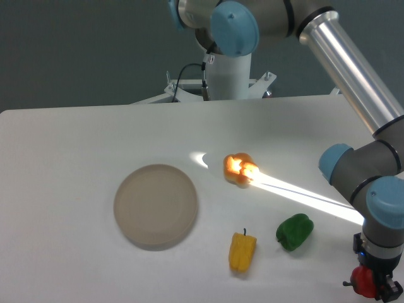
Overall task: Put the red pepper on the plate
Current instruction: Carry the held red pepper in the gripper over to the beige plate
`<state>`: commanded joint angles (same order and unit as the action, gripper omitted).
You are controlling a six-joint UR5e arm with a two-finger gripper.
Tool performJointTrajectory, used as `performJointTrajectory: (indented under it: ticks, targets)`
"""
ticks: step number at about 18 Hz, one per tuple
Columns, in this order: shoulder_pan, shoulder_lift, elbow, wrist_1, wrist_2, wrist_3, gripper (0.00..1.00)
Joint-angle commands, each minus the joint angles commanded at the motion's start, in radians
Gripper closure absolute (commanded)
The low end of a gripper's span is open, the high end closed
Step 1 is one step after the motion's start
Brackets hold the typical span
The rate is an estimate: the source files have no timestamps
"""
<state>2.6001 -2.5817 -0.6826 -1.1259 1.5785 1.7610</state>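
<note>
1. Look to the lower right corner of the frame: the red pepper sits there, right under the arm's wrist, with part of it hidden by the tool.
2. The gripper is at the pepper, well above the table, touching or very nearly so. You cannot tell from this view whether its fingers are clenched on the pepper or only straddling it, because the fingertips are dark, small and half out of frame.
3. The plate lies left of centre, well apart from the pepper. It carries nothing yet.
4. Between pepper and plate, along the lower part of the frame, lie the green pepper and the yellow pepper. The orange pepper sits higher, near centre, in a bright streak of light.
5. Expect the red pepper to be light and fairly stiff, but glossy and rounded, so it may slip or roll between flat fingers. My judgement is that a hold across the widest part of the body is safest; the stem looks too short to hold.
6. Squeeze only moderately, since a hollow shape like this could pop out sideways under a hard pinch.
7. If it is held, lift it well above the green and yellow peppers before crossing left to the plate.
</note>
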Motion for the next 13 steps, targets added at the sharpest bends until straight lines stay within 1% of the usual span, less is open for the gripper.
performJointTrajectory:
  ticks: [3,4,5,6,7,8,9,10,12,13]
  targets:
    - [-0.015,0.017,-0.017,-0.006,0.003,0.000,0.50]
    - [-0.024,0.029,-0.035,-0.009,0.003,-0.003,0.50]
    - [-0.035,0.053,-0.072,-0.011,0.005,-0.008,0.50]
    - [-0.043,0.081,-0.102,-0.012,0.000,-0.030,0.50]
    - [-0.048,0.110,-0.130,-0.030,-0.002,-0.046,0.50]
    - [-0.064,0.142,-0.158,-0.052,-0.002,-0.055,0.50]
    - [-0.087,0.178,-0.196,-0.055,0.002,-0.081,0.50]
    - [-0.095,0.227,-0.256,-0.057,0.000,-0.092,0.50]
    - [-0.149,0.316,-0.352,-0.073,0.000,-0.113,0.50]
    - [-0.178,0.354,-0.401,-0.075,0.000,-0.159,0.50]
